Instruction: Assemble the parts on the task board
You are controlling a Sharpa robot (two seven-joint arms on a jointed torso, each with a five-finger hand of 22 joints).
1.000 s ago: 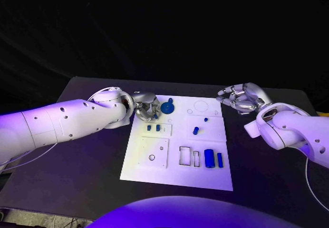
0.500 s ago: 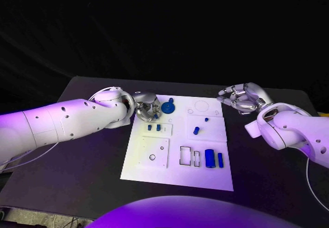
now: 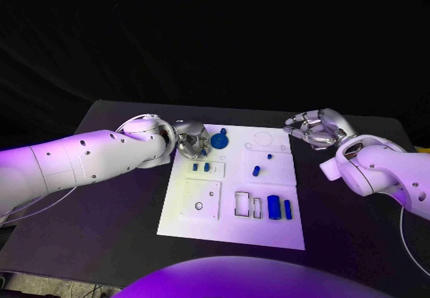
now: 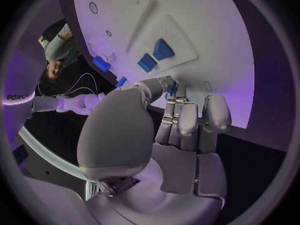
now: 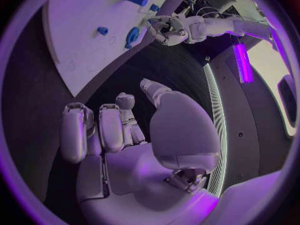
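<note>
On the black desk [image 3: 107,211] the white task board [image 3: 235,220] holds blue parts: a disc [image 3: 219,140] at 11 o'clock, blocks [image 3: 279,207] at 4. Most look unassembled. The left robot hand [image 3: 191,146] hovers beside the disc, its hold unclear; the right robot hand [image 3: 311,130] is curled, empty.

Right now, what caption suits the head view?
Left hand at the white board's far corner beside a blue disc; right hand curled, off-board.

White task board [image 3: 202,218] on black table [image 3: 107,217]
</note>
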